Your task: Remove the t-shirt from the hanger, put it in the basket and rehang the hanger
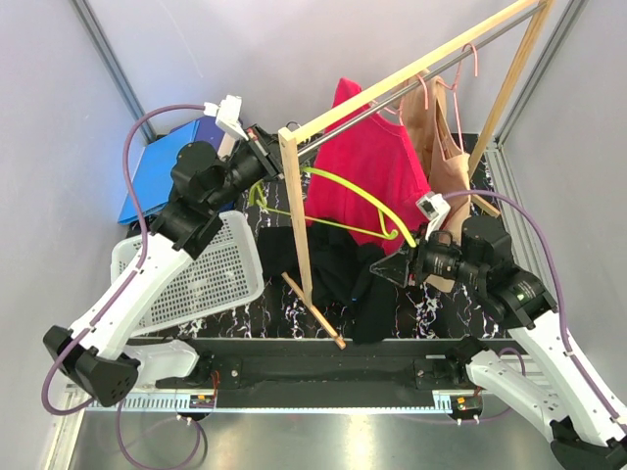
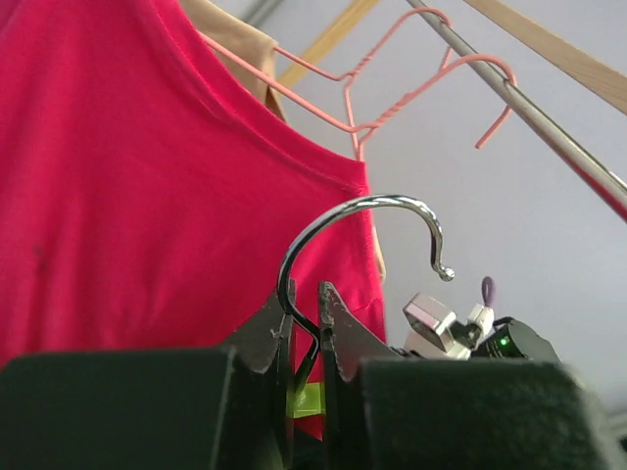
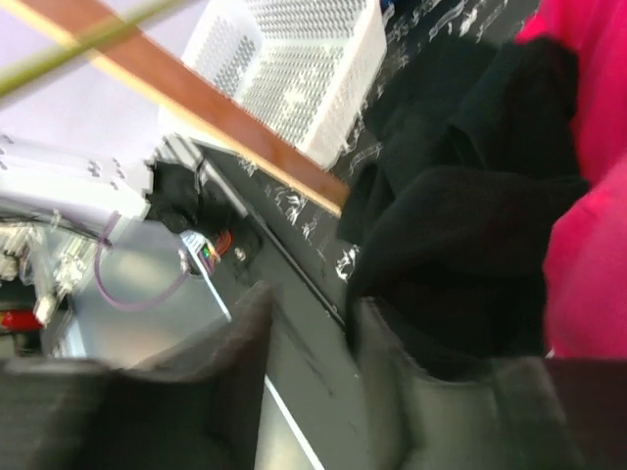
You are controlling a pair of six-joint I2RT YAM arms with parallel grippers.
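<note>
My left gripper was clamped narrow on the chrome hook of the lime-green hanger, holding it up beside the wooden post of the clothes rack. My right gripper stood with its fingers apart and nothing between them. In its wrist view the black cloth lay just beside one finger. I could not tell whether it touched.

The black t-shirt lay in a heap on the dark marbled table, under the hanger's green arms, which looked bare from above. Whether a fold was caught at the hanger's far end, near my right gripper, I could not tell.

The white perforated basket sat on the table to the left of the heap, close to it, with my left arm crossing over it. The shirt was outside it, and only the basket's own mesh showed where I could see in. Behind it, at the back left, sat a flat blue thing. I could not tell whether it was a bin or a lid, nor what it held.

On the metal rail a red shirt and a tan garment hung from pink wire hangers.
</note>
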